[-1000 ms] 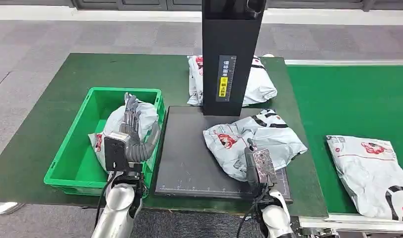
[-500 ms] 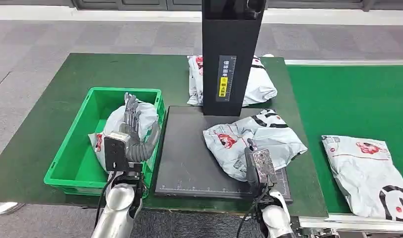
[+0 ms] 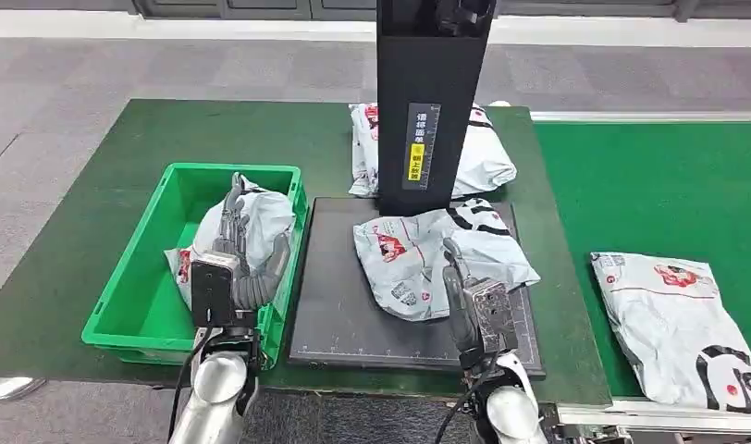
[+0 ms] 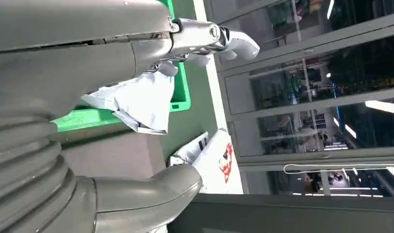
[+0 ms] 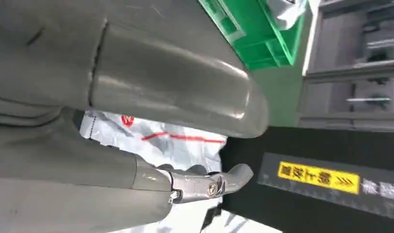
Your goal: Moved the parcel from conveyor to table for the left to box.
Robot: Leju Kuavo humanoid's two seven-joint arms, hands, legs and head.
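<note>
Moved: the parcel [image 3: 437,259] on the black pad [image 3: 339,314] has slid toward the bin side since a second ago; it now lies nearer the pad's middle, its far edge just by the post [image 3: 434,102].
Right hand: the right hand [image 3: 469,301] has mainly risen, and now rests against the parcel's near edge. The right wrist view has its thumb over the white plastic, but whether the fingers pinch the bag or only push it I cannot tell.
Left hand: the left hand [image 3: 238,254] has shifted slightly and hovers over the bin [image 3: 136,314], fingers spread, holding nothing. A bag [image 3: 261,217] already lies in the bin under it.
Belt: the next parcel [image 3: 691,319] has crept nearer the table on the conveyor [image 3: 649,185].
Behind: a further parcel [image 3: 483,157] lies on the table [image 3: 94,222] past the post.
Meaning: the transfer from conveyor to table looks done, and the parcel is being nudged within the left hand's reach.
Left to do: the left hand taking it and dropping it in the bin.
Risk: slack plastic may slip or bunch under the fingers.
</note>
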